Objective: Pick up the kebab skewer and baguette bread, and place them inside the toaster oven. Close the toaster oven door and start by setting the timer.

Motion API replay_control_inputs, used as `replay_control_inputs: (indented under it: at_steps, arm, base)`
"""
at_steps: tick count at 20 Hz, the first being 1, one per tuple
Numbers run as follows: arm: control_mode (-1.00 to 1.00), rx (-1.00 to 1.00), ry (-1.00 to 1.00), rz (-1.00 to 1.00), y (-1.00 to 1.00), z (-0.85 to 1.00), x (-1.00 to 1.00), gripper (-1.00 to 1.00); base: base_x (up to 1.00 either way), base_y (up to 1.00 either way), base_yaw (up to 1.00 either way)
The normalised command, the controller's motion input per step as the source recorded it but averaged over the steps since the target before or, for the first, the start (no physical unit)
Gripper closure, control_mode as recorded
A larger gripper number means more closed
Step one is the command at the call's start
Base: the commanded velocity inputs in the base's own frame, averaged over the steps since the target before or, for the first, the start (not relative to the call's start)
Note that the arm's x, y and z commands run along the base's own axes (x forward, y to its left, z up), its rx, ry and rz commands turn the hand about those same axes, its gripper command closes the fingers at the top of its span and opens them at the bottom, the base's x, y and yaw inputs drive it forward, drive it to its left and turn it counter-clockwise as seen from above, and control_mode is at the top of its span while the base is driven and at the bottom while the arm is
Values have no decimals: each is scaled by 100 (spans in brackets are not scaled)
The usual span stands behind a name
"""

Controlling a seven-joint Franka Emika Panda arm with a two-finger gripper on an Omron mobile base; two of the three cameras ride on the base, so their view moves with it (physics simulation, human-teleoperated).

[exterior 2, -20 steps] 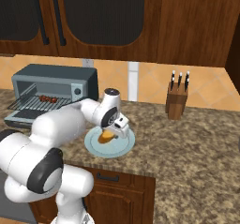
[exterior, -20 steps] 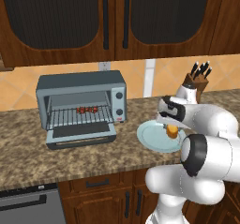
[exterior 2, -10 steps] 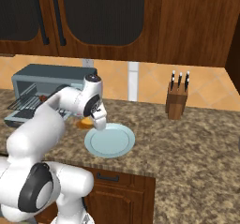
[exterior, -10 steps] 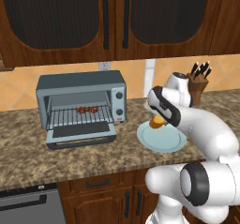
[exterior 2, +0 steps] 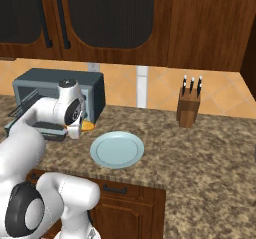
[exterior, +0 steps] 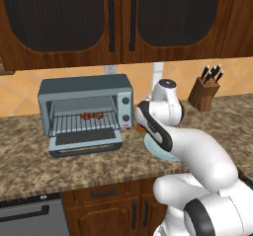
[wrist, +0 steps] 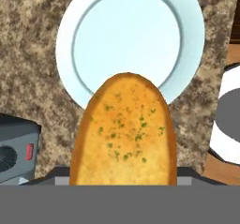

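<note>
The jaws are gripping the baguette bread [wrist: 124, 131], which is looming large and golden in the hand view with green flecks on its crust, hanging over the bench between the pale blue plate [wrist: 187, 35] and the toaster oven. In the right base view an orange sliver of the bread is peeking out beside the gripper [exterior 2: 80, 127], which is hanging above the bench [exterior 2: 200, 153] between the plate and the toaster oven [exterior: 86, 111]. The kebab skewer [exterior: 92, 115] is already lying on the wire rack [exterior: 84, 124] inside the oven, dark red against the bars, and the toaster oven door [exterior: 86, 142] is hanging open, dropped flat toward the front. So the step in hand looks to be the carrying of the bread from the plate to the oven, the second of the two loads. The next move is calling for a swing across to the oven mouth, low enough to pass under the top edge and high enough to clear the lowered door, then a setting-down on the rack beside the skewer without knocking it. After that the door is waiting to be lifted shut and a knob [exterior: 125, 101] on the right panel turned for the timer.
</note>
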Motion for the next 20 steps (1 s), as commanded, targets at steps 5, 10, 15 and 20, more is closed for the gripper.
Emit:
replay_control_inputs:
  at_steps: [5, 10, 15, 20]
  arm:
    - [-100, 1, 0, -47, 95, 32, 1, 100]
    - [-100, 0, 0, -24, 100, 50, 4, 100]
    - [-100, 0, 0, -9, 99, 26, 10, 100]
    - [-100, 0, 1, 0, 82, 2, 34, 100]
  base:
    - [0, 0, 0]
    - [0, 0, 0]
    - [0, 0, 0]
    - [0, 0, 0]
